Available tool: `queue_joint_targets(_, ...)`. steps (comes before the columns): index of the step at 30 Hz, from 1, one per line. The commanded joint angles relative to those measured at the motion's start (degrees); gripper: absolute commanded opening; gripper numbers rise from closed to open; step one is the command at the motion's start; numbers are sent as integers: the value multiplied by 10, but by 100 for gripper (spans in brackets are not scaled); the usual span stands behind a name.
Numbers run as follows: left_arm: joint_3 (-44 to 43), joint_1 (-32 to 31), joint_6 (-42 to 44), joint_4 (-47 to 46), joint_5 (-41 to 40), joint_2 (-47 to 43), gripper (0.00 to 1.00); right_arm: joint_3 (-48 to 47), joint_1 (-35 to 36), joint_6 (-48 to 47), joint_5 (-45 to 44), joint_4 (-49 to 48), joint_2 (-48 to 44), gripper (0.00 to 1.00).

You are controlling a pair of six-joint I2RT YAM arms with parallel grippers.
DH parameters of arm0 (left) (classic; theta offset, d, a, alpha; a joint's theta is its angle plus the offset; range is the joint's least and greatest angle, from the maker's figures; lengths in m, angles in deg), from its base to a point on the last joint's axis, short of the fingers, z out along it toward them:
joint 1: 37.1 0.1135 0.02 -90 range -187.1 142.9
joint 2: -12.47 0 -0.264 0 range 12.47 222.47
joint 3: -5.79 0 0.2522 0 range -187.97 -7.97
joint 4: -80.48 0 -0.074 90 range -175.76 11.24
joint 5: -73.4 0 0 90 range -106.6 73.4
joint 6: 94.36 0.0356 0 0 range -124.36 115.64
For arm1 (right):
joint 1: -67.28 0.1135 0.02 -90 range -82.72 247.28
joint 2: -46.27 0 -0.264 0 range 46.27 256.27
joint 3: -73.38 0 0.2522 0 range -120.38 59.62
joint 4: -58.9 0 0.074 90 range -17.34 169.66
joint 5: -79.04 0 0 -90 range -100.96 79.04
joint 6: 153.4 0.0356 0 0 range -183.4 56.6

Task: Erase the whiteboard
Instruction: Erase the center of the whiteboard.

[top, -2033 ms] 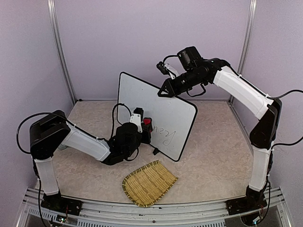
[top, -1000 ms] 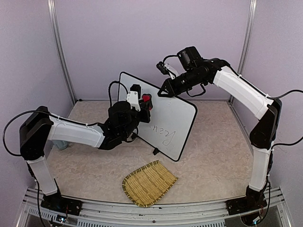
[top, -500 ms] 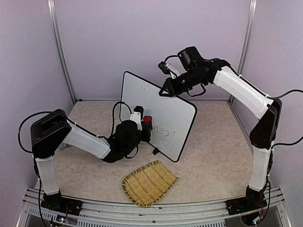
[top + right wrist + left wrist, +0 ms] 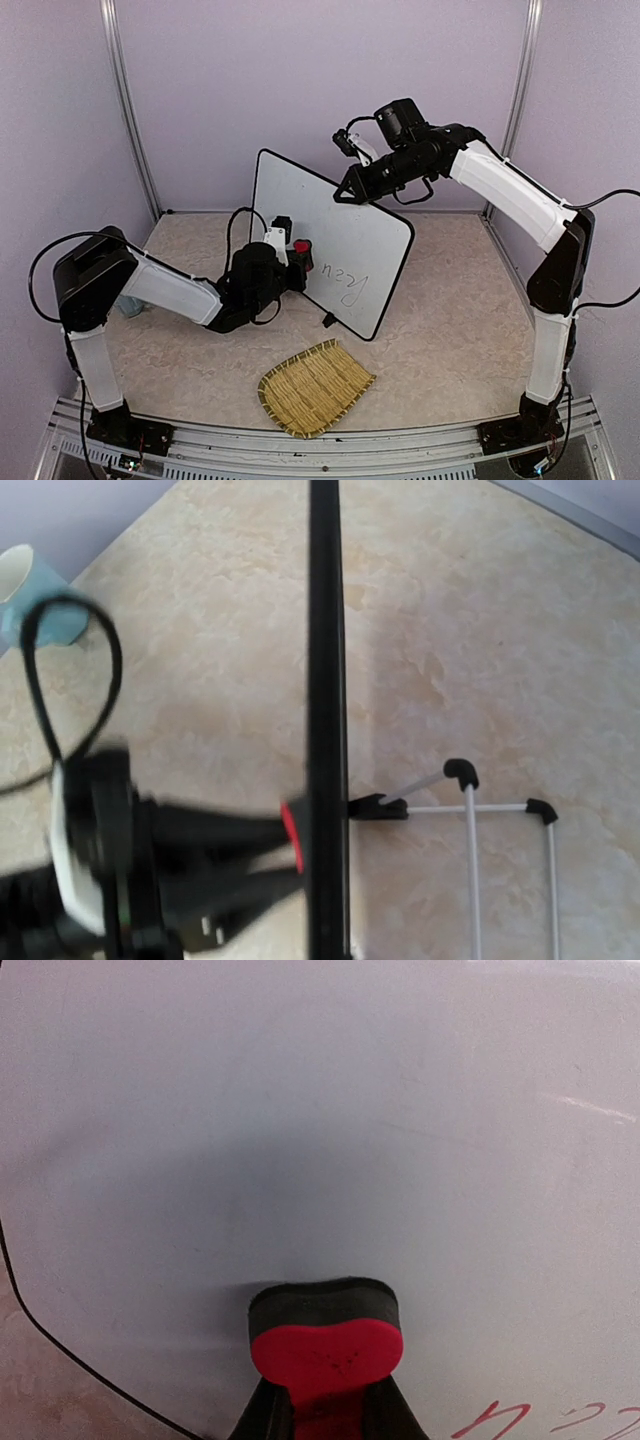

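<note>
The whiteboard (image 4: pixel 345 225) stands upright and tilted on the table, with red handwriting (image 4: pixel 350 283) on its lower part. At the top, my right gripper (image 4: pixel 350 192) is shut on its rim. In the right wrist view the black rim (image 4: pixel 325 680) runs straight down the frame, and my own fingers do not show there. My left gripper (image 4: pixel 297 252) is shut on a red and black eraser (image 4: pixel 300 246). The eraser's (image 4: pixel 325 1335) black pad is pressed flat against the board's face (image 4: pixel 320 1110), left of the writing (image 4: pixel 495 1420).
A woven straw mat (image 4: pixel 315 385) lies near the front of the table, below the board. A light blue cup (image 4: pixel 40 595) stands at the left, behind my left arm. The board's white wire stand (image 4: pixel 500 810) sticks out behind it.
My left gripper has slid the eraser down the board from near its top edge, then a little left and up. The right arm has held still.
</note>
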Motion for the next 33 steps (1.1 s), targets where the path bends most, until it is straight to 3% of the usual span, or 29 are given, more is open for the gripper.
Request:
queue_joint_targets(1,-25,44,17,-6,6,-52,19,25,41,-10,116,50,28,0)
queue_joint_targets(11,-21,49,18,-10,22,-56,20,19,42,-10,117,51,34,0)
queue_joint_targets(22,-13,-12,1,-25,15,31,19,19,43,-10,116,53,34,0)
queue_joint_targets(33,12,-57,-46,-37,11,60,19,21,44,-11,116,52,30,0)
